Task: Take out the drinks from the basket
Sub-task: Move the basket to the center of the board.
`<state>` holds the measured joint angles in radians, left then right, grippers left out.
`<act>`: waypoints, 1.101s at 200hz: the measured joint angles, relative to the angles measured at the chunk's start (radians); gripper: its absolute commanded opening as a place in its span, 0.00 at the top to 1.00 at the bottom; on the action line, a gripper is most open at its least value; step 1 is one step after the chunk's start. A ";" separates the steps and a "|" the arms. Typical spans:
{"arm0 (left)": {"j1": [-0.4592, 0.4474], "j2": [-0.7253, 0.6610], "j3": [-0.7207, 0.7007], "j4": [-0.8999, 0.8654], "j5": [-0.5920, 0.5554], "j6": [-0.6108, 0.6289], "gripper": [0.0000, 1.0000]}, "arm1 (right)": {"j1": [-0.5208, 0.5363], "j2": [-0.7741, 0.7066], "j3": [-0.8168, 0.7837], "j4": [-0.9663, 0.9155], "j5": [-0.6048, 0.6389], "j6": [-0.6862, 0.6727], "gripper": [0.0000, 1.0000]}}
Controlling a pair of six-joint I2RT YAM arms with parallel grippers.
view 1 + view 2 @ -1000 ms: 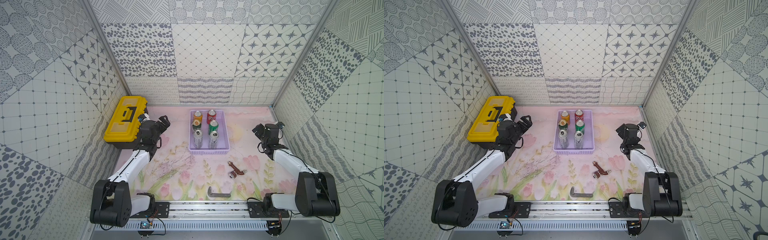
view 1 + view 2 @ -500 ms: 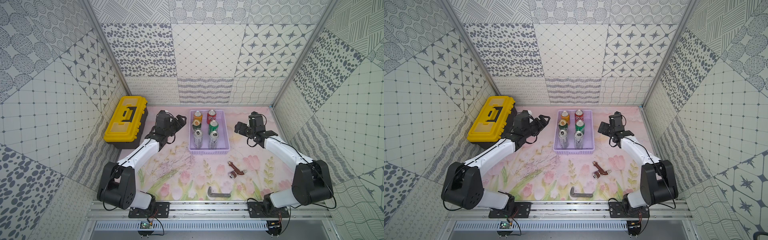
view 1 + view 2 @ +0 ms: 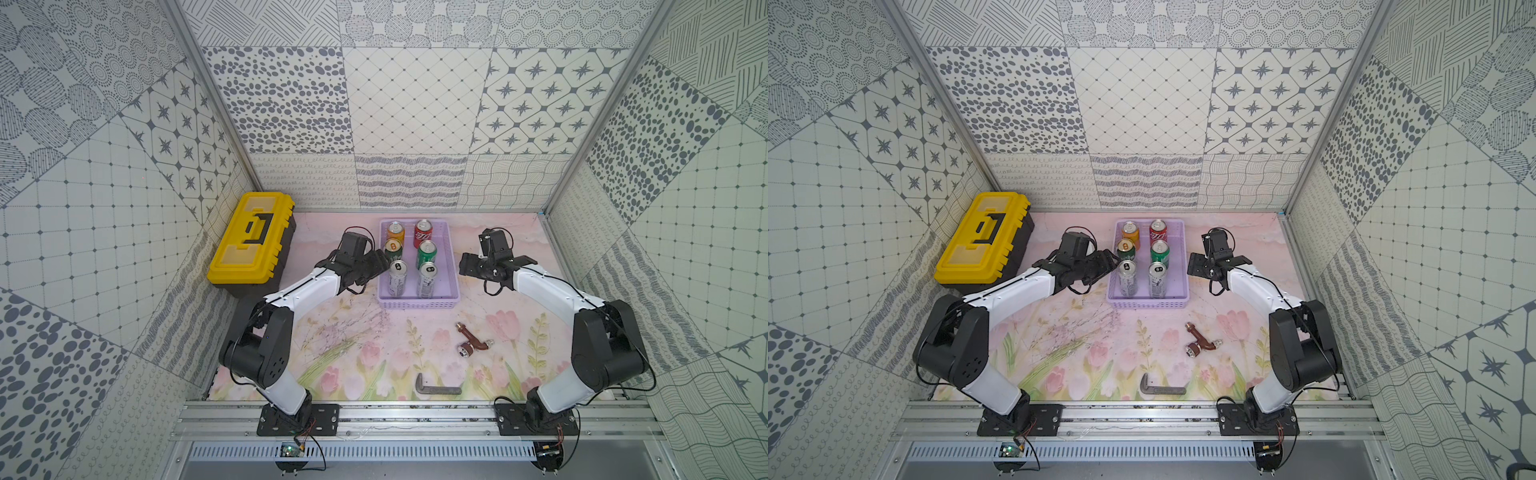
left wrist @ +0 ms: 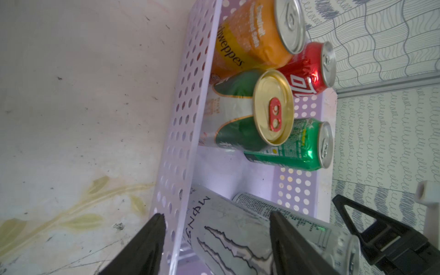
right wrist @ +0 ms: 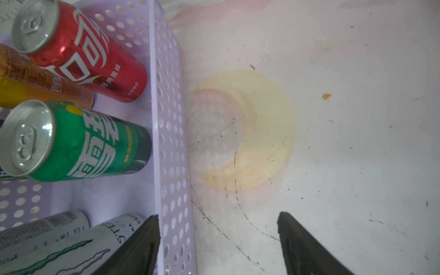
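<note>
- basket (image 3: 417, 304): lavender, walls dotted with round holes
- orange can (image 3: 395, 232), red can (image 3: 423, 233), bright green can (image 3: 426, 254), dark green can (image 3: 392, 248) with gold top
- two slim cans (image 3: 397, 280) (image 3: 427, 282): silver-white, grey claw mark
- toolbox (image 3: 249, 241): yellow, black handle
- table mat (image 3: 353, 353): pink, tulips

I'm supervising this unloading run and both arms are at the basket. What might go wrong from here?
Left gripper straddles the basket wall along with the slim silver can: closing could pinch the wall and drag the basket. Right gripper seems to span the opposite wall with no can between its jaws, so it may grab only plastic.
</note>
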<state>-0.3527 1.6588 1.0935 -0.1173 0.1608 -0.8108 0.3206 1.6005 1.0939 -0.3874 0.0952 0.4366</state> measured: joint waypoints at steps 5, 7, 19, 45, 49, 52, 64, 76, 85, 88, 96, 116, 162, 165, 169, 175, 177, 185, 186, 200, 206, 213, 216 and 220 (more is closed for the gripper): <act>-0.001 0.005 0.005 -0.009 -0.005 0.003 0.34 | 0.002 0.007 0.008 -0.005 0.006 -0.003 0.20; -0.001 0.007 0.007 -0.013 -0.007 0.005 0.34 | 0.003 0.010 0.012 -0.006 0.008 -0.003 0.21; -0.002 0.018 0.017 -0.038 -0.016 0.015 0.36 | 0.012 0.027 0.032 -0.015 0.024 -0.008 0.22; -0.004 0.034 0.033 -0.085 -0.041 0.032 0.37 | 0.029 0.049 0.058 -0.029 0.029 -0.022 0.24; -0.004 0.035 0.035 -0.091 -0.044 0.034 0.36 | 0.032 0.052 0.060 -0.029 0.028 -0.022 0.24; -0.004 0.035 0.037 -0.096 -0.046 0.035 0.36 | 0.034 0.055 0.062 -0.029 0.026 -0.023 0.25; -0.004 0.036 0.041 -0.111 -0.060 0.039 0.36 | 0.039 0.063 0.068 -0.028 0.019 -0.026 0.25; -0.005 0.035 0.046 -0.123 -0.070 0.044 0.37 | 0.044 0.068 0.069 -0.023 0.010 -0.026 0.25; -0.005 0.034 0.049 -0.129 -0.079 0.047 0.38 | 0.048 0.071 0.069 -0.018 0.003 -0.026 0.25; -0.005 0.034 0.050 -0.130 -0.081 0.048 0.38 | 0.050 0.072 0.069 -0.017 0.002 -0.026 0.25; -0.005 0.035 0.056 -0.136 -0.088 0.053 0.41 | 0.053 0.074 0.069 -0.013 -0.003 -0.026 0.25; -0.010 0.043 0.074 -0.147 -0.104 0.060 0.43 | 0.058 0.084 0.074 -0.005 -0.006 -0.026 0.27; -0.037 0.095 0.129 -0.183 -0.169 0.089 0.48 | 0.068 0.115 0.096 -0.005 0.007 -0.026 0.31; -0.038 0.098 0.131 -0.186 -0.172 0.089 0.48 | 0.068 0.116 0.097 -0.005 0.008 -0.025 0.31; -0.039 0.105 0.137 -0.189 -0.177 0.093 0.49 | 0.069 0.118 0.099 -0.005 0.010 -0.025 0.31; -0.039 0.113 0.142 -0.192 -0.183 0.097 0.50 | 0.069 0.121 0.102 -0.005 0.013 -0.025 0.32; -0.040 0.115 0.144 -0.194 -0.187 0.098 0.50 | 0.069 0.121 0.103 -0.005 0.014 -0.025 0.32; -0.041 0.125 0.151 -0.201 -0.195 0.101 0.51 | 0.070 0.123 0.105 -0.005 0.018 -0.024 0.33; -0.041 0.126 0.152 -0.202 -0.197 0.101 0.51 | 0.070 0.123 0.105 -0.005 0.018 -0.024 0.33; -0.042 0.139 0.160 -0.214 -0.209 0.106 0.52 | 0.071 0.125 0.106 -0.006 0.024 -0.024 0.34; -0.043 0.145 0.164 -0.216 -0.216 0.107 0.53 | 0.071 0.127 0.109 -0.006 0.027 -0.024 0.34; -0.045 0.150 0.168 -0.217 -0.220 0.108 0.54 | 0.071 0.130 0.111 -0.005 0.030 -0.022 0.35; -0.045 0.152 0.169 -0.217 -0.222 0.109 0.55 | 0.071 0.132 0.113 -0.006 0.032 -0.022 0.35; -0.045 0.154 0.171 -0.217 -0.224 0.109 0.55 | 0.071 0.135 0.115 -0.007 0.033 -0.022 0.36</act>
<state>-0.3981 1.8133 1.2640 -0.3344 -0.0635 -0.7013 0.3916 1.7351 1.2091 -0.3943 0.1284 0.4149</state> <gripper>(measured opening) 0.468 0.653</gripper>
